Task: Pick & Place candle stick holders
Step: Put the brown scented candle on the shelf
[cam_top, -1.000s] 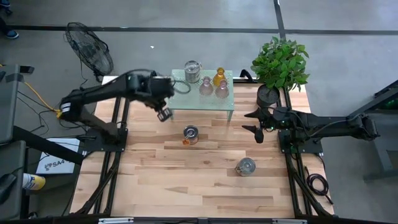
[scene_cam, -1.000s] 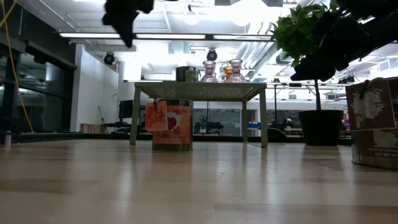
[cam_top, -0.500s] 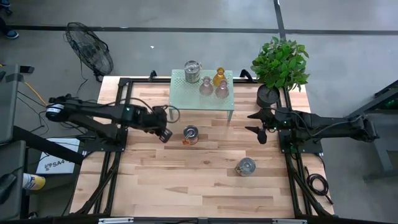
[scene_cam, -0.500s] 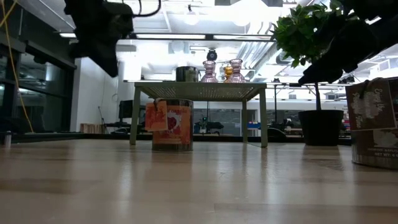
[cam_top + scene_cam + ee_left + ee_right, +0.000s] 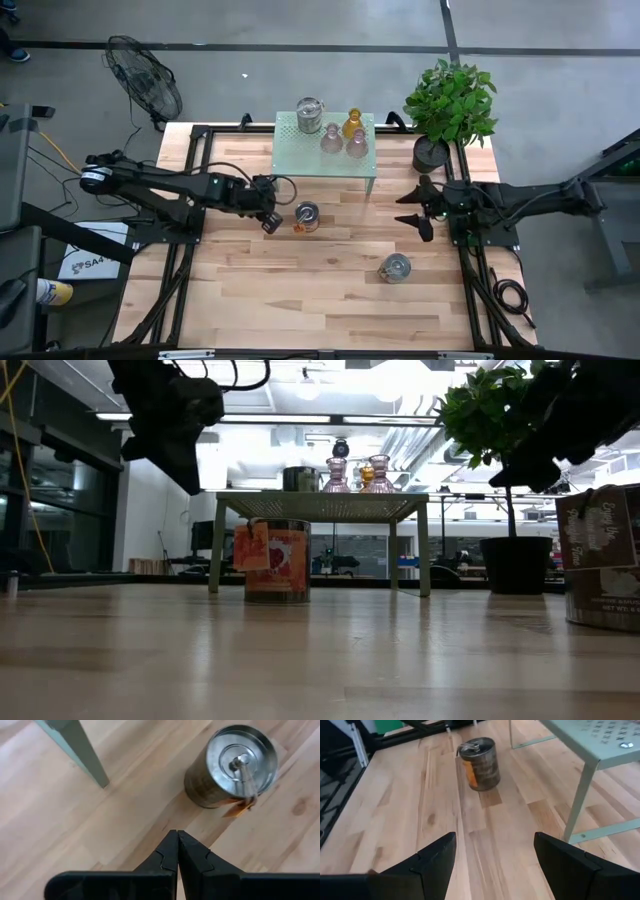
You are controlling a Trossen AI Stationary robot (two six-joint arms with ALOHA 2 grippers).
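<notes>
Since half a second ago, the left gripper [image 5: 266, 221] has slid a little right across the middle of the high view, drawing in beside the silver lidded tin [image 5: 306, 214] with an orange tag, while the right gripper [image 5: 412, 211] has shifted slightly down the high view. In the left wrist view the left fingers [image 5: 170, 852] are pressed tight together, holding nothing, and the tin [image 5: 231, 765] stands just past their tips, apart from them, with one mint-green stand leg [image 5: 80, 750] at upper left. The right gripper's fingers [image 5: 432, 857] are spread wide and empty; its wrist view shows the same tin [image 5: 479, 763] farther off, upper centre.

Four candle stick holders sit on the mint-green perforated stand [image 5: 290, 160] at upper centre of the high view: a silver cup [image 5: 310, 113], an amber glass holder [image 5: 352, 124], and two pinkish glass holders [image 5: 331, 139] [image 5: 357, 144]. A second silver tin [image 5: 394, 267] rests on the wooden table [image 5: 250, 290] at lower right of centre. A potted plant [image 5: 450, 105] stands at the table's upper right corner.
</notes>
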